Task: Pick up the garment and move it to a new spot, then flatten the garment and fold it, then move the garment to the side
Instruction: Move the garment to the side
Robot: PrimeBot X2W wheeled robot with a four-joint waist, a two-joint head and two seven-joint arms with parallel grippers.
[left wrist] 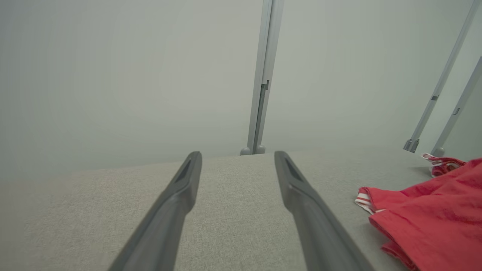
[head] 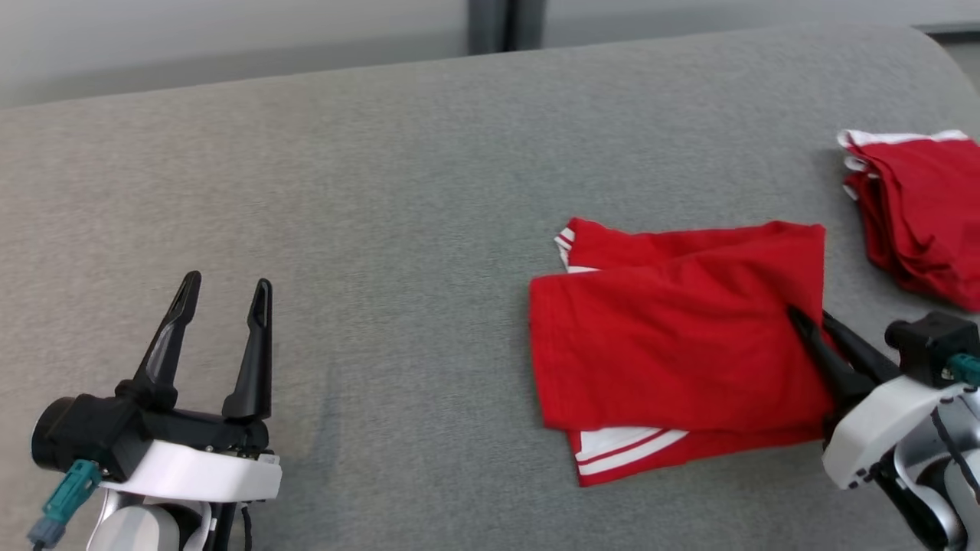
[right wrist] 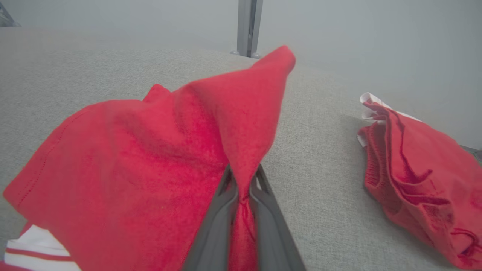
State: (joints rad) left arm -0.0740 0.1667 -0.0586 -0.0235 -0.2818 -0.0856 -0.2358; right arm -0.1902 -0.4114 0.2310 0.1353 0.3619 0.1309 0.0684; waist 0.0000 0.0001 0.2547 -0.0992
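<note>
Garment (head: 674, 344): red with white stripes, folded, lying on the grey desk (head: 383, 191) right of centre. Its near right edge is caught in the right tool.
Right tool (head: 809, 314): clenched on a pinch of the Garment's red cloth, reaching in from the lower right. The cloth rises in a peak just past the fingertips.
Left tool (head: 227, 279): released, fingers spread wide, over bare desk well to the Garment's left.
Second red piece (head: 919, 207): white-trimmed, bunched, farther back on the right, apart from the Garment.
Wall (head: 230, 38): pale, behind the desk, with a grey post (head: 498, 23).
</note>
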